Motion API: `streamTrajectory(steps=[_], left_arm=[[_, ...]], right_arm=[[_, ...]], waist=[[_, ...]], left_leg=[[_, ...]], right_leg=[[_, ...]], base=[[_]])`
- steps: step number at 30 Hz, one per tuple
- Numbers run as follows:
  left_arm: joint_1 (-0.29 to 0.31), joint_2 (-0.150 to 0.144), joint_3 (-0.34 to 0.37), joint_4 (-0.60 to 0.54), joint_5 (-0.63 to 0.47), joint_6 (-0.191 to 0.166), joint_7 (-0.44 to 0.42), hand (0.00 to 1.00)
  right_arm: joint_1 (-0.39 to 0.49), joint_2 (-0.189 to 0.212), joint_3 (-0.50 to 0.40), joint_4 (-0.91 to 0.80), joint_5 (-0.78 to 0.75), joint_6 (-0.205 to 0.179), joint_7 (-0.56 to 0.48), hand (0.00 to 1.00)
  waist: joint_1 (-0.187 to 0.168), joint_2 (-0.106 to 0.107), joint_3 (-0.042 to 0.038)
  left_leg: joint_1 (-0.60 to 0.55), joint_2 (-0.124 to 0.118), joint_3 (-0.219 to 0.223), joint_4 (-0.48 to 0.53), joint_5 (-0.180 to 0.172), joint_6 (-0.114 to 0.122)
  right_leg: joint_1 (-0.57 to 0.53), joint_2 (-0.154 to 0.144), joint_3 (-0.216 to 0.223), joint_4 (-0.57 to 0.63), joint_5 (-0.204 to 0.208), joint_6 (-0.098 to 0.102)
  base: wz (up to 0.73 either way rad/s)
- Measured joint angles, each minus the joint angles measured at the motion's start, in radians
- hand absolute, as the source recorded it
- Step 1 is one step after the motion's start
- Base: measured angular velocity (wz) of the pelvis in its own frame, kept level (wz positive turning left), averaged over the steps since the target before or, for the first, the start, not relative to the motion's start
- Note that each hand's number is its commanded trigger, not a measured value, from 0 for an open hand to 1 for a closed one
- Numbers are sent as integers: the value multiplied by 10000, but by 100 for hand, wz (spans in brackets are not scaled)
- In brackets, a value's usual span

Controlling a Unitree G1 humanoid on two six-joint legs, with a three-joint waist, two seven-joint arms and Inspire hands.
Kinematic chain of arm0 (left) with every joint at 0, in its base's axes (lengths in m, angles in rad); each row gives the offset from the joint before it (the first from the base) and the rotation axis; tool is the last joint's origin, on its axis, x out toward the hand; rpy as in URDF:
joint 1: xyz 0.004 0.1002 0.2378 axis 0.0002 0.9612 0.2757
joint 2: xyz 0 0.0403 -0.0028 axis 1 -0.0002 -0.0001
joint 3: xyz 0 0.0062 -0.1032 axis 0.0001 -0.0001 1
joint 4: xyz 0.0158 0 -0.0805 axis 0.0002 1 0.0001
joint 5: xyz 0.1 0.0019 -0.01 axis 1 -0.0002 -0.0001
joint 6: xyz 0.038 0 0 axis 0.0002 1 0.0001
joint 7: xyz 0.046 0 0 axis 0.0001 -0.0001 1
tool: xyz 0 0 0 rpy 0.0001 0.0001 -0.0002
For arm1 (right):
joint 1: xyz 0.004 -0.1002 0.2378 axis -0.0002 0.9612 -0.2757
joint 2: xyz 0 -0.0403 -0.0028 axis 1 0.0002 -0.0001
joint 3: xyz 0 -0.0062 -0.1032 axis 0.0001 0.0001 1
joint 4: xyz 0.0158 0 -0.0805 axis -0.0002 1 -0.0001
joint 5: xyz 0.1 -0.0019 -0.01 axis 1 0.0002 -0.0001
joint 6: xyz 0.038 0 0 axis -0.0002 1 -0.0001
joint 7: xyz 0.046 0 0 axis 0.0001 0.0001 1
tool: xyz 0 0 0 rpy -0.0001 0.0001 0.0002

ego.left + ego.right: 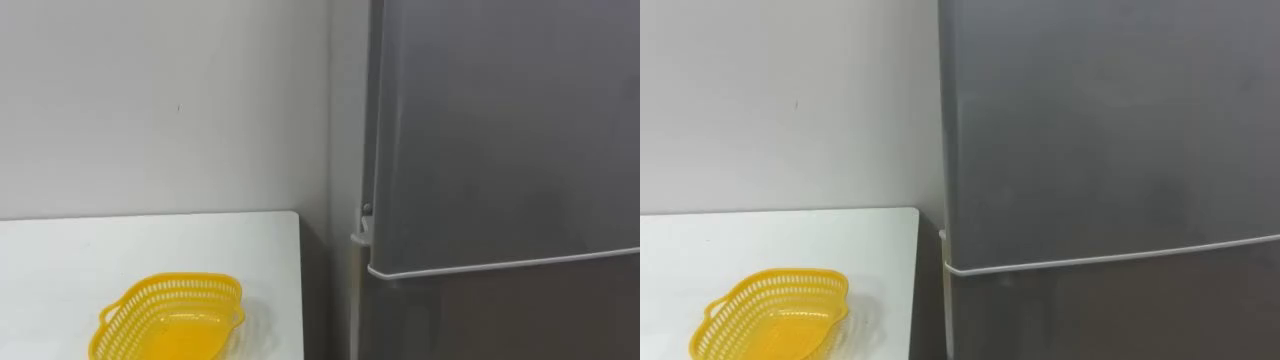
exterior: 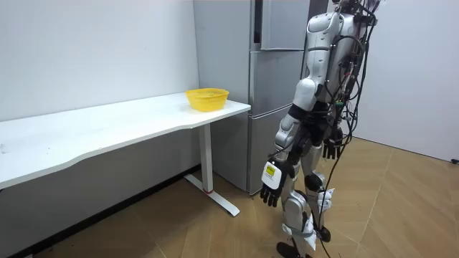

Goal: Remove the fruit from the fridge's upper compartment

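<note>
Grey matte-steel upper fridge door (image 1: 500,130) is ajar; whatever we fetch sits behind it, unseen.
Left hand (image 2: 272,188) and right hand (image 2: 331,147) hang by our hips at 6 o'clock, fingers slack, empty. The door is up at 2 and the right looks nearer. Yellow lattice plastic basket (image 1: 170,318) on white worktop (image 1: 100,250) at 8 o'clock.

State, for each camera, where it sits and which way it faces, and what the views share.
Left eye view: on the robot's head, facing the slightly open fridge and the wall, with a yellow basket on the white table at lower left.
Right eye view: beside the left eye, facing the same way.
Room view: standing off in the room, looking at the whole robot upright before the fridge, left hand and right hand hanging, fingers relaxed.
Shared: all three show fridge, basket and table.
</note>
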Motion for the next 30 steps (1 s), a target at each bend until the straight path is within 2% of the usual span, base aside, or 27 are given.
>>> streamTrajectory(steps=[5, 12, 22, 25, 29, 30], left_arm=[[160, -154, -1, -13, 14, 0, 9, 0], [353, -164, 17, -237, 136, 10, 55, 0], [232, -167, 44, -216, -148, -34, 845, 0], [265, -183, 437, -223, -701, -33, 1291, 0], [375, -239, 1143, -213, -2007, -33, 1971, 0], [391, -245, 1245, -213, -2254, -33, 2051, 0]], right_arm=[[-116, 0, -30, 34, -154, -82, -146, 0], [30, 5, -147, 97, -102, -77, -392, 0], [83, 57, -190, 91, 69, 50, -402, 0], [36, 49, -200, 71, 76, 67, -404, 0], [-6, 60, -205, 91, 80, 68, -420, 0], [16, 60, -209, 125, 81, 69, -422, 0]], waist=[[50, -22, 1], [56, -62, -22], [34, -91, -14], [73, -83, -19], [92, -1, -56], [91, -14, -42]], left_leg=[[-27, 22, 54, -43, 1, -6], [-11, 18, 67, -36, 4, -10], [-19, 20, 51, -57, 4, -11], [-49, 21, 47, -69, 3, -12], [-28, 16, -35, -53, 4, -13], [-12, 17, -35, -53, 4, -13]], right_leg=[[-112, 17, 5, -6, 6, -10], [-95, 3, -11, -5, 7, -12], [-7, 9, -33, -175, 21, -15], [-36, 10, -50, -173, 21, -15], [-23, 11, -69, -153, 27, -20], [-4, 13, -72, -158, 28, -21]], base=[[-2], [0], [0], [0], [0], [0]])
